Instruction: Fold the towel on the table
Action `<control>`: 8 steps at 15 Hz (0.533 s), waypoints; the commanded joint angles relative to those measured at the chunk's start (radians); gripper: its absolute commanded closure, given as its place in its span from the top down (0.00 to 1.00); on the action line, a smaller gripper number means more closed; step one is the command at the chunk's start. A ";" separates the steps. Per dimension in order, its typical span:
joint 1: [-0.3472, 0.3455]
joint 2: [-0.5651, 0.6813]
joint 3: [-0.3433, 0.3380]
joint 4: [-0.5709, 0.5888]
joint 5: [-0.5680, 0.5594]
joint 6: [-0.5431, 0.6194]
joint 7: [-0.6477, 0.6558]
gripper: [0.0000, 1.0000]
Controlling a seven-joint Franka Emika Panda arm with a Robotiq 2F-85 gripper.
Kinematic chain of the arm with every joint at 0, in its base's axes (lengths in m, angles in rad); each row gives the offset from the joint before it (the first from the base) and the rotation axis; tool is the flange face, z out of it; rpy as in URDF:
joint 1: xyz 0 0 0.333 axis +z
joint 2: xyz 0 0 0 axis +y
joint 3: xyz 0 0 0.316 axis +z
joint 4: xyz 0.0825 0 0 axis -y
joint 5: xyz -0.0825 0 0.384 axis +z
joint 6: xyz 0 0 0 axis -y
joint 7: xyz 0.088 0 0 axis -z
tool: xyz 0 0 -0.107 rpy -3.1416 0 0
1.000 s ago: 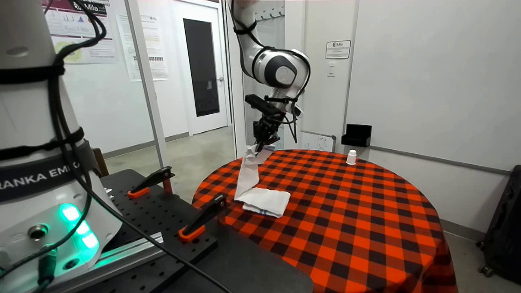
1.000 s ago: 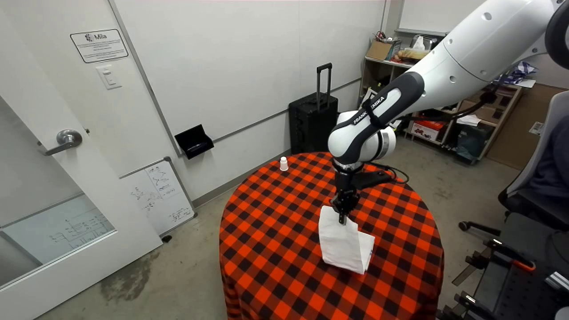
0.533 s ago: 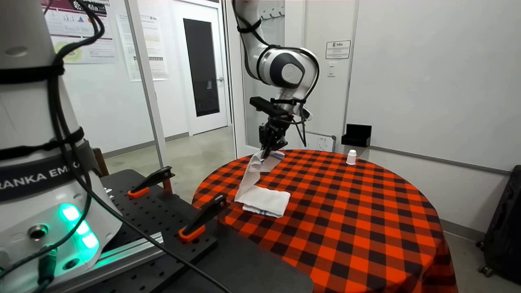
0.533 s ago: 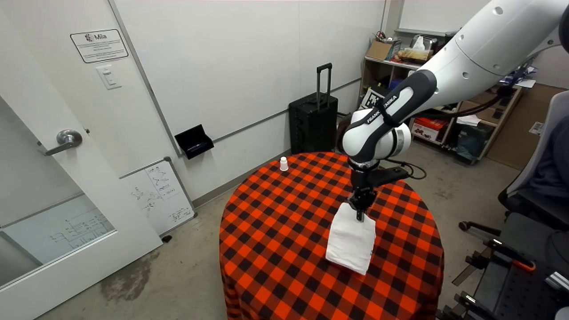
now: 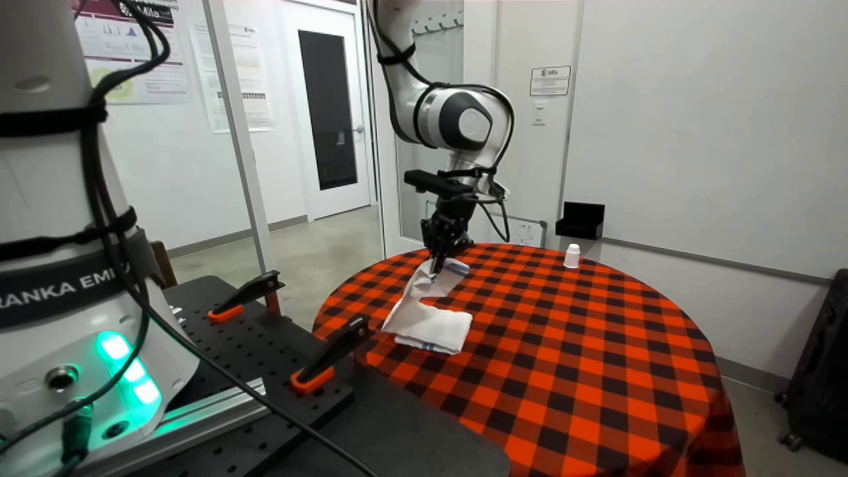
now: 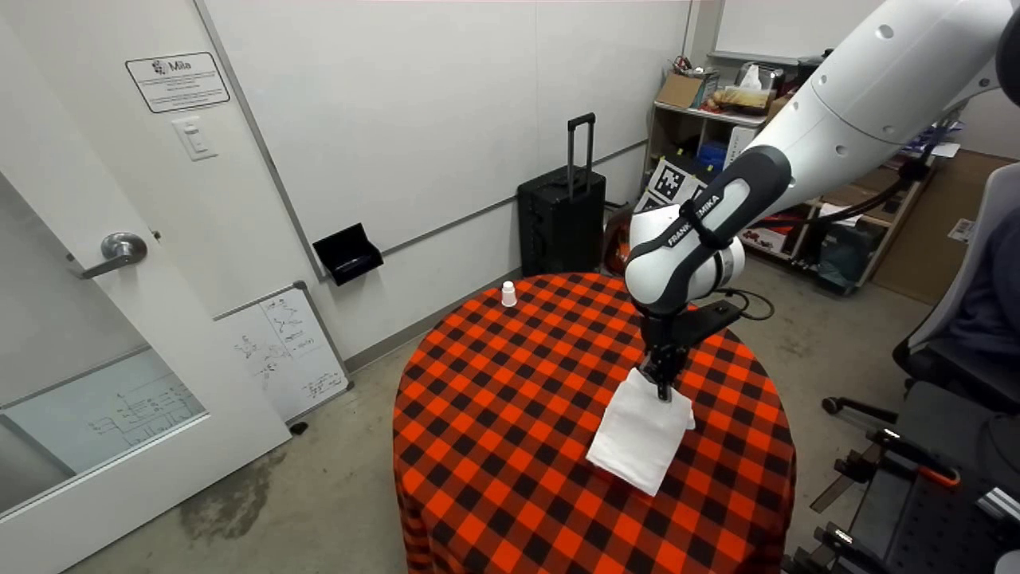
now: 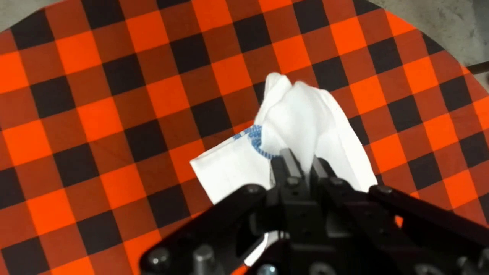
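Observation:
The towel (image 5: 434,326) is white with bluish stripes near its edge. Part of it lies folded on the table (image 5: 563,351), and one end rises from it to my gripper (image 5: 435,265). In an exterior view the raised part of the towel (image 6: 640,438) hides most of the lower layer, below the gripper (image 6: 664,391). In the wrist view the gripper (image 7: 303,163) is closed on a pinched ridge of the towel (image 7: 231,170), with cloth hanging on both sides of the fingers. The held end is above the table, not flat on it.
A small white cup-like object (image 5: 572,256) stands near the table's rim; it also shows in an exterior view (image 6: 508,295). Clamps (image 5: 331,354) sit on the robot's dark bench (image 5: 424,424) beside the table. A black holder (image 5: 580,220) hangs on the wall.
My gripper has come lower with the towel's end and moved across, over the table. The raised part slopes more and now covers more of the lower layer. The folded part on the table stays put.

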 commanded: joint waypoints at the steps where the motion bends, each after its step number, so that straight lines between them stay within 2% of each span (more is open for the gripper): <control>1: 0.094 0.067 -0.062 0.042 -0.124 0.084 0.098 0.02; 4: 0.161 0.136 -0.116 0.091 -0.226 0.117 0.177 0.02; 8: 0.211 0.214 -0.169 0.155 -0.304 0.116 0.252 0.02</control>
